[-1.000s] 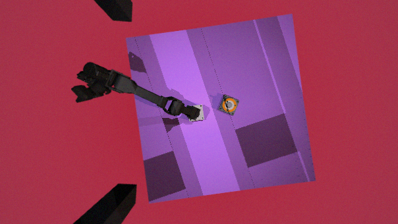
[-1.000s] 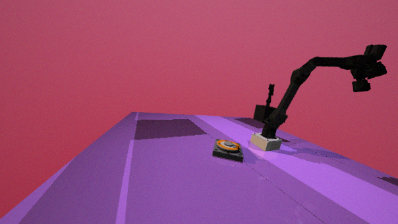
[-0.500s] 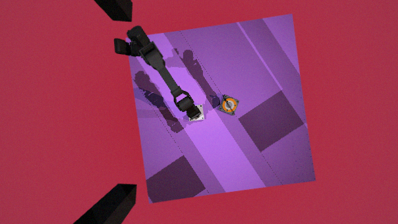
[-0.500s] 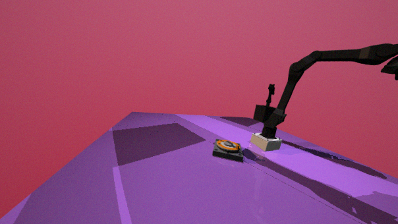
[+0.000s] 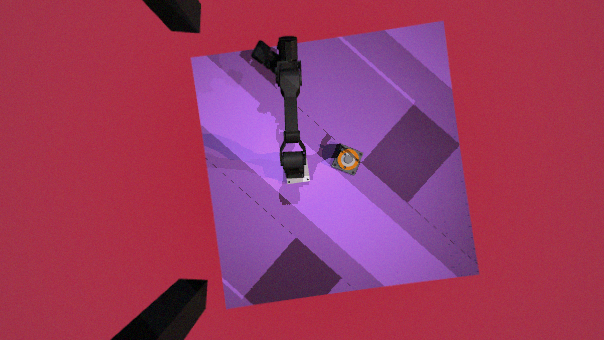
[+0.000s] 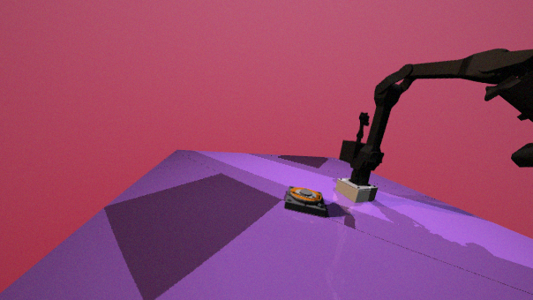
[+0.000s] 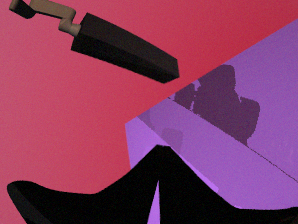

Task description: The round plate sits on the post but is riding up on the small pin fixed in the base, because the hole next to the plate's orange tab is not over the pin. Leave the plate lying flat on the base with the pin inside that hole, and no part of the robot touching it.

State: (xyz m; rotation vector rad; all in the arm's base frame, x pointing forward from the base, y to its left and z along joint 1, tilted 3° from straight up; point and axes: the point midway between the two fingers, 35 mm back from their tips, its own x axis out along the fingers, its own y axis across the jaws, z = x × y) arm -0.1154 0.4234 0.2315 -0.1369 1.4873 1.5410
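Observation:
The round plate [image 5: 341, 160] [image 6: 295, 196], with an orange ring around a pale centre, sits on the dark square base [image 5: 353, 172] [image 6: 304, 209]. The grey post top [image 5: 348, 159] [image 6: 305, 192] shows at its middle. The plate stands a little above the base in the exterior view; its exact tilt is hard to tell. The orange tab, its hole and the pin cannot be made out. My gripper [image 7: 161, 151] is shut and empty in the wrist view, its fingertips together. It is high up and well away from the plate, which is outside the wrist view.
The arm's white mount [image 5: 298, 179] [image 6: 350, 191] stands beside the base. The arm reaches from it toward the top edge of the purple table [image 5: 410, 245] [image 6: 247, 251] in the top view. Black beams [image 5: 167, 310] [image 7: 125, 50] stand beyond the table.

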